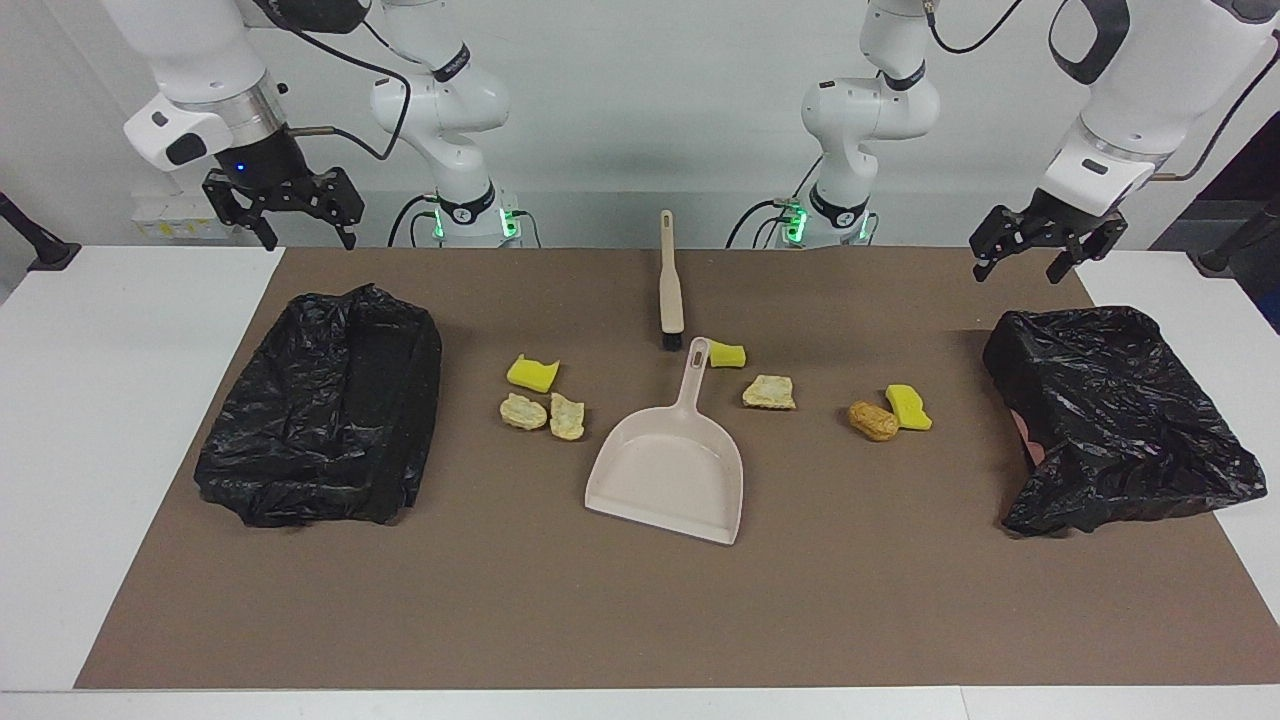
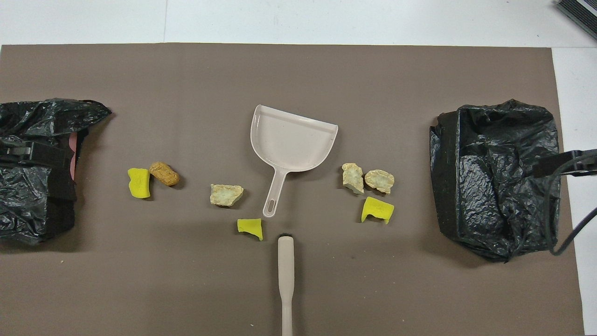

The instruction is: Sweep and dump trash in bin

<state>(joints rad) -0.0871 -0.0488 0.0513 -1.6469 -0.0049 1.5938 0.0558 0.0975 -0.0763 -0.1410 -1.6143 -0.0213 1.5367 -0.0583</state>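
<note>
Several trash scraps lie on the brown mat: yellow sponge chunks (image 1: 532,372) (image 1: 727,354) (image 1: 908,407) and crusty bread lumps (image 1: 523,411) (image 1: 769,392) (image 1: 873,420). A beige dustpan (image 1: 670,470) (image 2: 291,140) rests among them, its handle toward the robots. The beige brush (image 1: 670,290) (image 2: 285,275) lies just past that handle, bristles toward it. One black-bagged bin (image 1: 320,430) sits at the right arm's end, another (image 1: 1110,410) at the left arm's end. My right gripper (image 1: 305,238) and left gripper (image 1: 1020,270) hang open and empty, each above its own bin.
White tabletop (image 1: 120,400) borders the mat at both ends. A dark ribbed object (image 2: 578,14) sits at the table's corner farthest from the robots, at the right arm's end. Bare mat stretches from the dustpan's mouth away from the robots.
</note>
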